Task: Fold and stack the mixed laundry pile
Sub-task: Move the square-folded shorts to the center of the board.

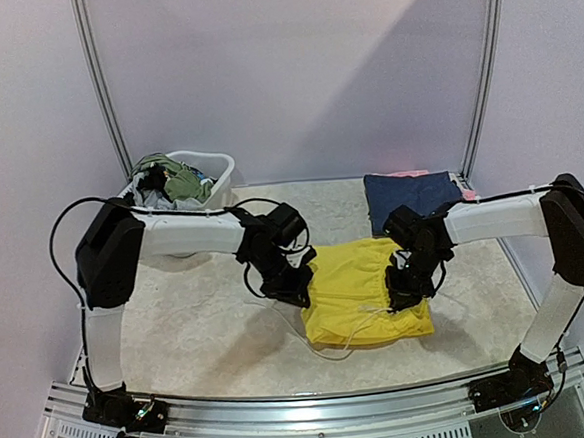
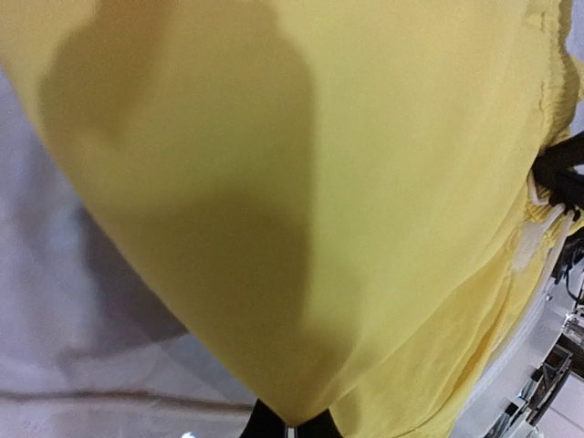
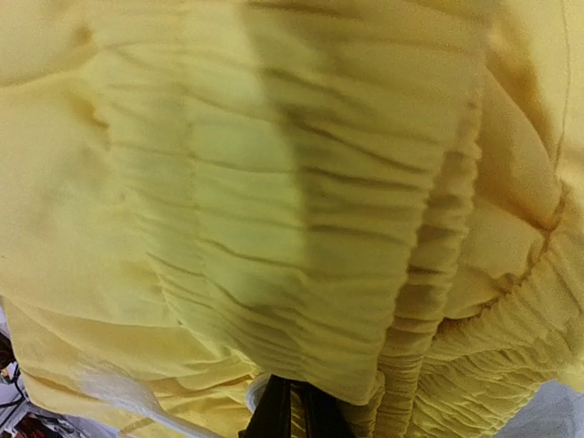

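Item: yellow garment, on the tabletop right of centre. A folded navy piece lies just behind it, and the rest of the pile is in the tub at back left. My left hand is pressed together on the garment's left edge, a thin pinch right at the hem. My right hand looks pinched on the gathered waistband. Risks: the thin left pinch may slip when I lift, dropping that side and skewing the fold. The right may hold only one layer, so the garment falls open. The loose drawstring trailing off the front edge may snag or end up outside the fold.
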You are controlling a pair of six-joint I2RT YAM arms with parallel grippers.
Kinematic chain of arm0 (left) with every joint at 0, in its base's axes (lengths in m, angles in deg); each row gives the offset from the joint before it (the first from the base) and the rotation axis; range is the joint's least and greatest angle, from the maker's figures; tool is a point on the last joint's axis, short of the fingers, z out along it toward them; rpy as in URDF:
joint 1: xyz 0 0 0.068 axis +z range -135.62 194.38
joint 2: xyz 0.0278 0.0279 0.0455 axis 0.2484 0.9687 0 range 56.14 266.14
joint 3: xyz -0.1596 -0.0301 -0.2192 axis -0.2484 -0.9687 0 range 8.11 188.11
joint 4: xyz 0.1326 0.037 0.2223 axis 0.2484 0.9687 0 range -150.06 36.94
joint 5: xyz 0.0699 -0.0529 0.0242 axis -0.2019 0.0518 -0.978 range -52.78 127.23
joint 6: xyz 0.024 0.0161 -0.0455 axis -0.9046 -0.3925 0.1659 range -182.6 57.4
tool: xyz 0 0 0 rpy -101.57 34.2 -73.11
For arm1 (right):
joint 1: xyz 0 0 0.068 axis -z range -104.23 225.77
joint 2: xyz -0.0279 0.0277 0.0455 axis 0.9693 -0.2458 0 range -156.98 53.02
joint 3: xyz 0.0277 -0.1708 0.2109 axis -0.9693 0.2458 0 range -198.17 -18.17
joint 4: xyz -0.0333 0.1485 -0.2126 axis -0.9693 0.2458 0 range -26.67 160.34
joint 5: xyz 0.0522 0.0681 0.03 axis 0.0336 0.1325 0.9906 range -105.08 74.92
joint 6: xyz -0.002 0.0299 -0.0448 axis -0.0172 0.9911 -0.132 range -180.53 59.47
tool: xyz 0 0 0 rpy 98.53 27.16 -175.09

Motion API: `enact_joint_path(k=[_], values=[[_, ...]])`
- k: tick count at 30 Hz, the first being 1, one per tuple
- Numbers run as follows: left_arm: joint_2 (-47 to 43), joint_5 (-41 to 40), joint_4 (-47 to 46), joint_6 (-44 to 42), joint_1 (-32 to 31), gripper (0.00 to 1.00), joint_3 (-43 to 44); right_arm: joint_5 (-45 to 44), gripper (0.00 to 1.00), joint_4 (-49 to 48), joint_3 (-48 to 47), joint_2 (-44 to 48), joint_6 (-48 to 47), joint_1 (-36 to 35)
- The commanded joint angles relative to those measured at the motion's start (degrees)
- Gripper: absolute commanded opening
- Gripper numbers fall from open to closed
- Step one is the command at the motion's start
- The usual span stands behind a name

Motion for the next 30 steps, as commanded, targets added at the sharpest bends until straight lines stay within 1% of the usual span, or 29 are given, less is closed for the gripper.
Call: enact_joint_path(k=[1, 3, 5, 7, 9, 10, 11, 12, 13, 14, 15, 16, 18, 21, 22, 25, 27, 30], values=[[-10.01, -5.66, 6.52, -7.78, 6.41, 0.00, -7.95, 0.87, 0.07, 1.44, -4.49, -1.52, 6.03, -8.72], [-13.07, -7.23, 9.20, -11.15, 8.18, 0.00, -10.32, 1.11, 0.07, 0.83, -7.03, -1.63, 8.23, -11.23], [-15.09, -8.87, 12.01, -13.09, 8.82, 0.00, -11.33, 2.01, 0.08, -0.47, -8.77, -1.97, 9.69, -12.23], [-16.45, -9.51, 13.33, -13.80, 8.68, 0.05, -11.74, 2.62, 0.14, -1.65, -10.00, -1.83, 10.77, -12.27], [-17.67, -9.30, 13.13, -13.24, 8.52, 0.15, -12.66, 2.41, 0.24, -1.99, -11.40, -0.99, 10.86, -12.18], [-18.34, -9.25, 12.84, -12.82, 8.38, 0.25, -13.23, 2.39, 0.30, -2.12, -11.83, -0.62, 10.47, -12.02], [-18.85, -9.82, 12.75, -12.40, 8.26, 0.36, -13.64, 2.53, 0.38, -2.54, -11.93, -0.06, 10.26, -11.84], [-19.36, -10.55, 13.02, -12.02, 8.16, 0.52, -13.89, 2.52, 0.43, -3.00, -11.71, 0.84, 10.22, -11.64], [-19.92, -11.42, 13.40, -11.68, 8.08, 0.73, -13.88, 2.37, 0.46, -3.47, -11.03, 1.52, 10.50, -11.26], [-20.32, -12.42, 13.97, -11.57, 8.01, 0.88, -13.64, 2.24, 0.49, -4.08, -9.88, 2.55, 10.83, -10.97], [-20.97, -13.52, 14.90, -11.43, 7.98, 0.95, -13.25, 2.01, 0.53, -4.73, -8.42, 3.40, 11.39, -10.51], [-21.52, -15.65, 15.95, -11.28, 7.97, 0.99, -12.35, 1.65, 0.57, -5.70, -6.67, 5.30, 12.02, -9.97], [-22.59, -18.68, 18.47, -11.58, 7.84, 1.00, -10.21, 0.48, 0.62, -7.30, -2.81, 8.41, 13.96, -8.80], [-22.82, -24.75, 22.89, -12.16, 5.27, 1.00, -4.77, -2.22, 0.73, -8.48, 3.29, 14.74, 15.80, -7.32], [-22.59, -26.82, 24.25, -12.89, 3.65, 1.00, -2.86, -2.76, 0.78, -9.14, 5.04, 16.47, 16.09, -6.97], [-21.63, -33.32, 26.14, -15.98, -4.13, 0.99, 2.28, -4.91, 0.89, -8.50, 8.91, 22.48, 17.11, -5.65], [-20.45, -35.25, 26.10, -17.28, -8.66, 0.97, 4.62, -5.63, 0.95, -6.60, 10.56, 25.60, 17.53, -4.38], [-17.74, -35.77, 25.57, -18.80, -14.01, 0.94, 7.24, -4.38, 0.98, -4.98, 13.00, 29.62, 17.77, -1.72]])
